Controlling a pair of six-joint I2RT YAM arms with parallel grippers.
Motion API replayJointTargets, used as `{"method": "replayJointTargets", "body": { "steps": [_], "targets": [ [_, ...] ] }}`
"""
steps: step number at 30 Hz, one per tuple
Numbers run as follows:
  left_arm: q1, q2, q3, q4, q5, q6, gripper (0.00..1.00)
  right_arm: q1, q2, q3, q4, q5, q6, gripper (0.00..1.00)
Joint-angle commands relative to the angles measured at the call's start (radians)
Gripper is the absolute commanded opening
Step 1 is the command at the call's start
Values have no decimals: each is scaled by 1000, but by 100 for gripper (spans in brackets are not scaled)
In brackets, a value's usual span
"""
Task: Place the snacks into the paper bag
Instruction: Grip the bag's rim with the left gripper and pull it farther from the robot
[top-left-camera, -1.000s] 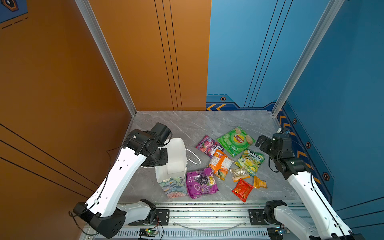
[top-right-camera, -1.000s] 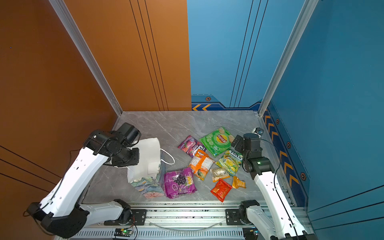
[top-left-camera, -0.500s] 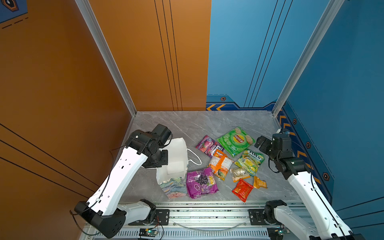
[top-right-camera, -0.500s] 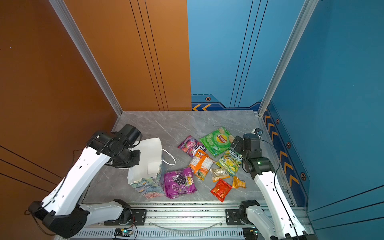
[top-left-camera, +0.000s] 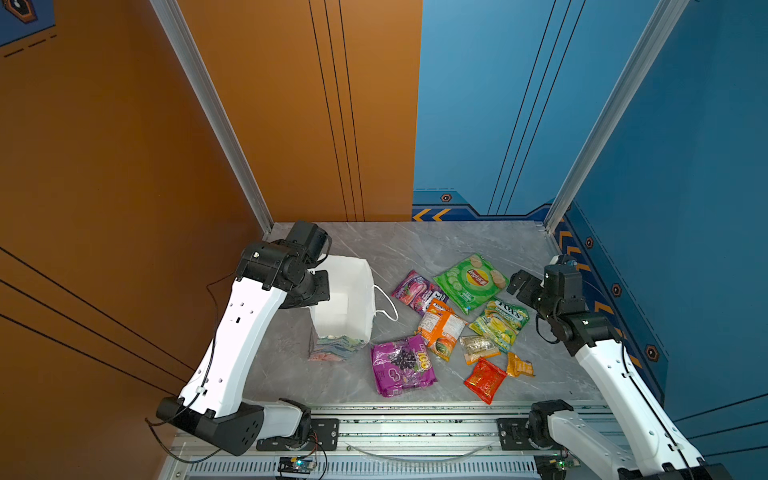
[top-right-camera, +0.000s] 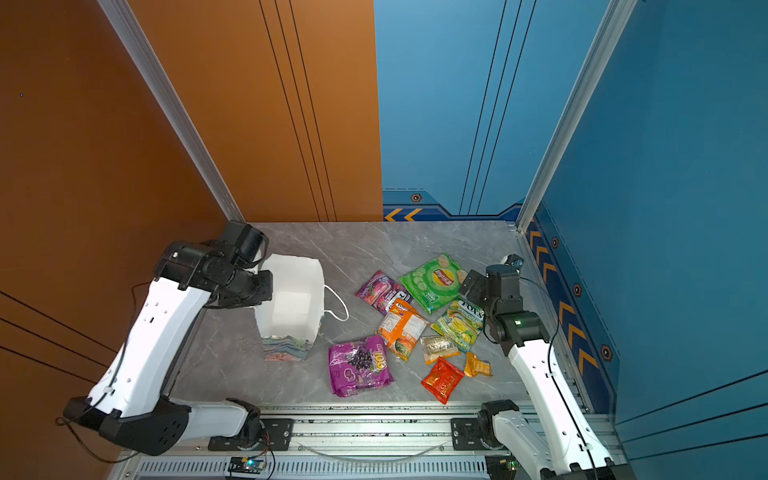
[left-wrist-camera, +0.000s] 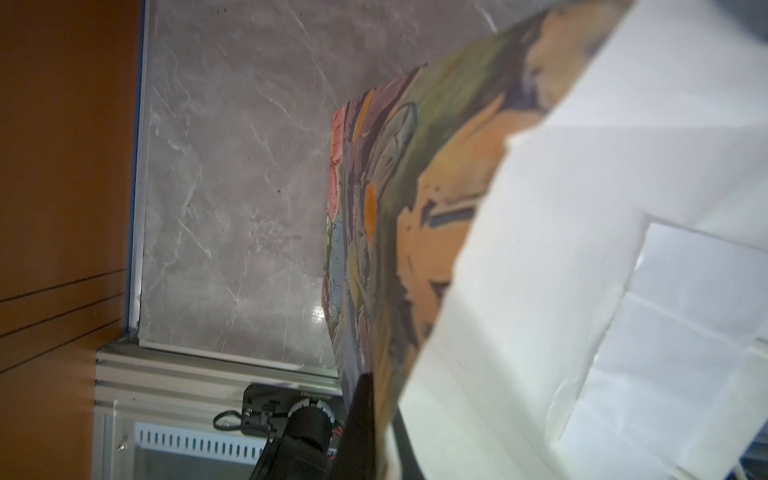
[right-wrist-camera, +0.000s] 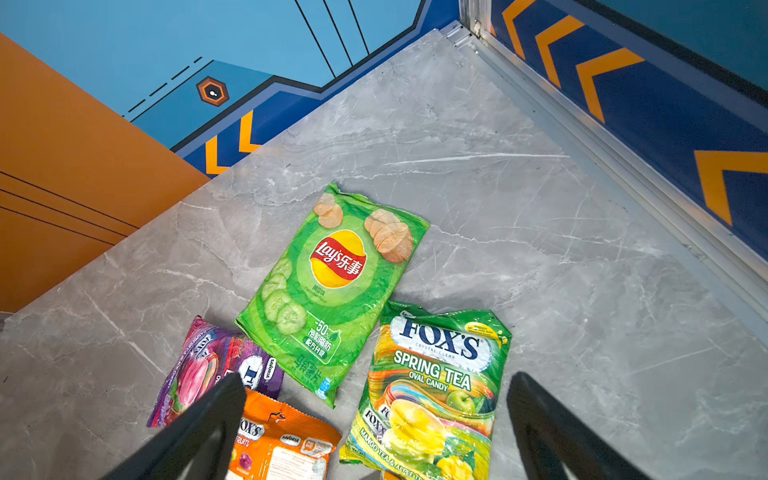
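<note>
- Clenched the left gripper (left-wrist-camera: 378, 424) within the last second: half-parted before, now pinching one wall of the tall floral-print paper bag with the white inside (top-left-camera: 347, 270), printed face against one of the fingers (left-wrist-camera: 359, 415).
- Grips the wall farthest from the packets, as both top views show.
- Keeps the bag upright on the grey marble bench (top-left-camera: 415, 245), mouth wide open, white cord handle drooping towards the packets; no packet seen inside.
- Holds the right gripper (right-wrist-camera: 376, 384) where it was, fingers spread wide and empty, hovering over the yellow-green Fox's Spring Tea packet (right-wrist-camera: 432, 374), near the big green Lay's crisp packet (right-wrist-camera: 336, 278).
- Leaves every snack in view on the bench, apart from the bag: purple Fox's packet (top-left-camera: 415, 289), orange packet (top-left-camera: 441, 330), big purple grape packet (top-left-camera: 402, 365), red packet (top-left-camera: 485, 380), small tan packet (top-left-camera: 478, 348).
- Suggests a bag now being pulled towards the back of the bench for loading; filling not yet begun, first pick likely due from the right side.
- Risks creasing or tipping the bag if tugged while pinched.
</note>
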Motion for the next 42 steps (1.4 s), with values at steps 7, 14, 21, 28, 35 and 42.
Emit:
{"method": "replayJointTargets", "body": {
  "steps": [7,14,21,28,35,42],
  "targets": [
    [41,189,149,121,84,48,0,79,56,40,-21,-28,32,100],
    [49,383,306,117,137,79,0,131,101,50,-22,-12,40,100],
    [72,518,450,92,195,95,3,151,121,63,-31,-5,35,100],
    [98,598,590,50,154,113,30,157,127,60,-32,2,36,100],
    [76,619,715,-21,55,126,52,162,127,56,-35,7,35,100],
    [2,453,675,-42,-162,49,79,171,145,59,-30,5,37,100]
  ]
}}
